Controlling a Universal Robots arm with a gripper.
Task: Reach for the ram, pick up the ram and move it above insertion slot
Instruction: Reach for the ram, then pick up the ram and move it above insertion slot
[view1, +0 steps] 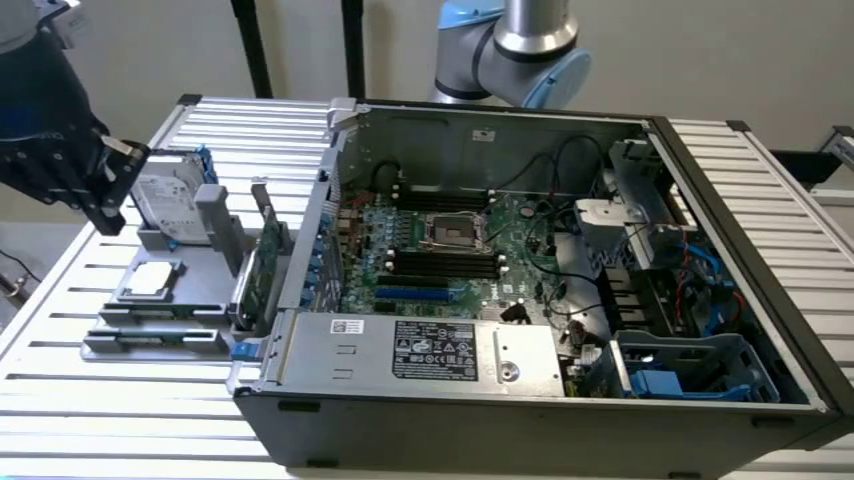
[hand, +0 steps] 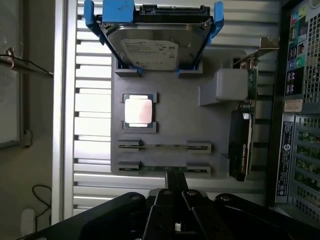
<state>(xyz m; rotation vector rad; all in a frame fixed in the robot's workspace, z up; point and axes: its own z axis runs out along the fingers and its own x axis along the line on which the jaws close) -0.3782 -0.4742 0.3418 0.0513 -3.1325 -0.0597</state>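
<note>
Exterior view: at its left the claw hangs beside the drive, whether open or closed I cannot tell. The ram lies on edge in the tray on the table, apart from the claw. To the right are the card and the case. A skewed approach could likely clip a holder or tip the thin stick.

The ram is a thin green stick. It stands on its long edge (ends tucked in) in a grey holder.
</note>
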